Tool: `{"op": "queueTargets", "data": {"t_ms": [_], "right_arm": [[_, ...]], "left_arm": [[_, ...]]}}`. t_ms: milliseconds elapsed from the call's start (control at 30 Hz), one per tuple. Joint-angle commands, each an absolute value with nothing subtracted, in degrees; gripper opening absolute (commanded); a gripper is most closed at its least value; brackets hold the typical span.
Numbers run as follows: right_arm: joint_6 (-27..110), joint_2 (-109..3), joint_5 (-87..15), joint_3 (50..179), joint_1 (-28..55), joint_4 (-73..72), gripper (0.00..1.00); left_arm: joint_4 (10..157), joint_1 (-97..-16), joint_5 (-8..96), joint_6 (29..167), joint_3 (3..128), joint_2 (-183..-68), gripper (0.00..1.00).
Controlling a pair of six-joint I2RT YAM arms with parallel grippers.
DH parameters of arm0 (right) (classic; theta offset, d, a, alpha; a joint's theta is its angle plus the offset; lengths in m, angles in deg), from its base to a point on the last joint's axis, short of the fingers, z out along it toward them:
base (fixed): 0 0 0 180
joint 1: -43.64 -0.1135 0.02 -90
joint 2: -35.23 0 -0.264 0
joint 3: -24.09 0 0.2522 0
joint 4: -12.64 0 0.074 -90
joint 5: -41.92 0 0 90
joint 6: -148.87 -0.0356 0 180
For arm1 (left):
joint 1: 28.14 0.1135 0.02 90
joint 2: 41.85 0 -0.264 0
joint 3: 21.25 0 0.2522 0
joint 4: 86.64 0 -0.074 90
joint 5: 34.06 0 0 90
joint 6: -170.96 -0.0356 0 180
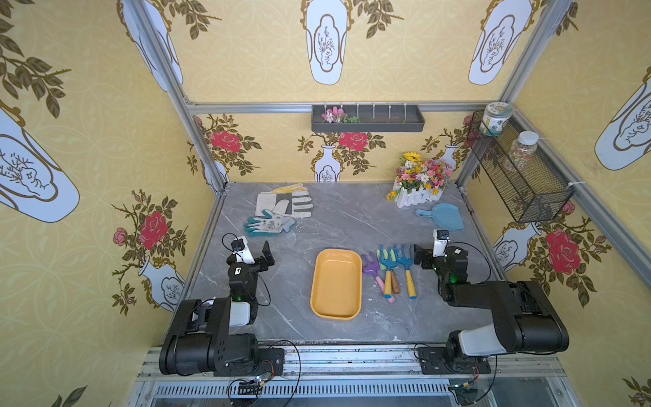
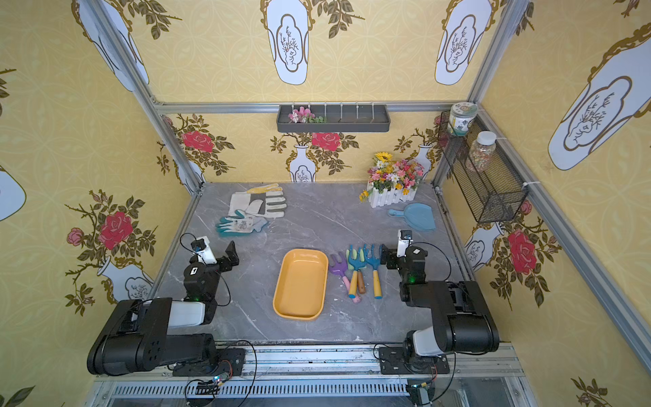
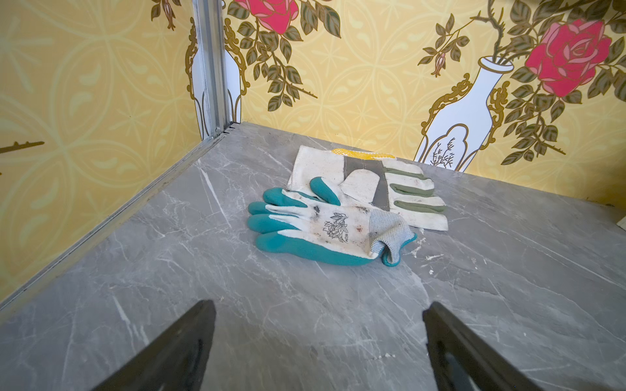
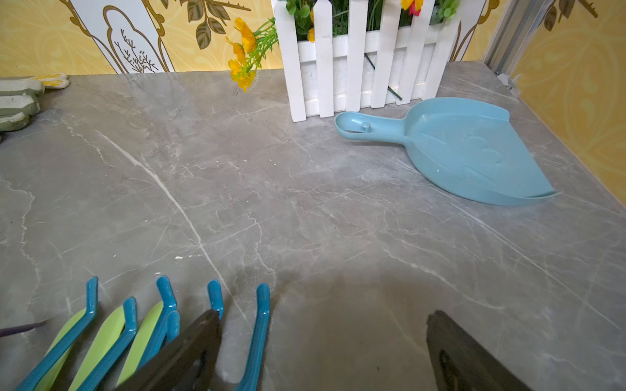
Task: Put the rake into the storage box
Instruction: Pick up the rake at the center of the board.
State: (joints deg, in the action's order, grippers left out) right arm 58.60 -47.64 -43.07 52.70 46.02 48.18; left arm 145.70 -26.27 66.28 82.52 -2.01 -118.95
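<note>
The rake (image 1: 409, 283) — blue head, yellow handle — is lying on the table (image 1: 345, 218), outermost in a row of tools (image 1: 387, 262) beside the box (image 1: 336, 282), on the right arm's side. Its long axis is running front to back: tines pointing at the back wall, handle toward the arm bases. The right gripper (image 4: 323, 316) is hovering just beside the tines, jaws spread wide, gripping nothing. The left gripper (image 3: 318, 306) is gaping too, well apart.

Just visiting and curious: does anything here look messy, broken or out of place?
Nothing looks broken or spilled. The hand tools lie overlapped in a heap beside the yellow tray, and the stained gloves are piled together.
</note>
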Motion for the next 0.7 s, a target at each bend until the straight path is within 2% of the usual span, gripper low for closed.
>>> {"op": "queueTargets", "data": {"t_ms": [0,167,267,333,400,500,567,667], "right_arm": [[57.73,-47.69,-42.37,52.92,46.15,48.32,0.97],[57.39,-48.0,-41.4,53.06,46.77,48.57,0.97],[57.22,-47.94,-40.79,52.94,47.26,48.72,0.97],[57.2,-47.74,-40.87,52.78,47.16,48.72,0.97],[57.2,-47.83,-40.87,52.92,47.16,48.71,0.97],[57.43,-47.5,-41.73,52.68,46.54,48.91,0.97],[57.94,-47.3,-44.03,52.62,45.17,48.71,1.0],[56.97,-45.8,-49.87,53.39,43.84,46.13,1.0]], "left_arm": [[146.66,-26.29,66.23,82.45,-2.15,-118.95,1.0],[149.39,-29.57,72.09,81.1,-3.39,-119.02,1.0],[152.64,-33.79,84.29,80.62,-4.33,-117.71,1.0],[142.89,-36.59,90.57,78.49,0.82,-114.69,1.0],[128.58,-38.83,85.92,75.33,8.64,-110.69,1.0],[126.59,-41.06,78.38,73.79,12.92,-105.28,1.0],[123.94,-41.39,74.98,81.04,14.12,-101.53,1.0],[118.85,-41.34,61.42,93.1,14.56,-98.68,1.0]]}}
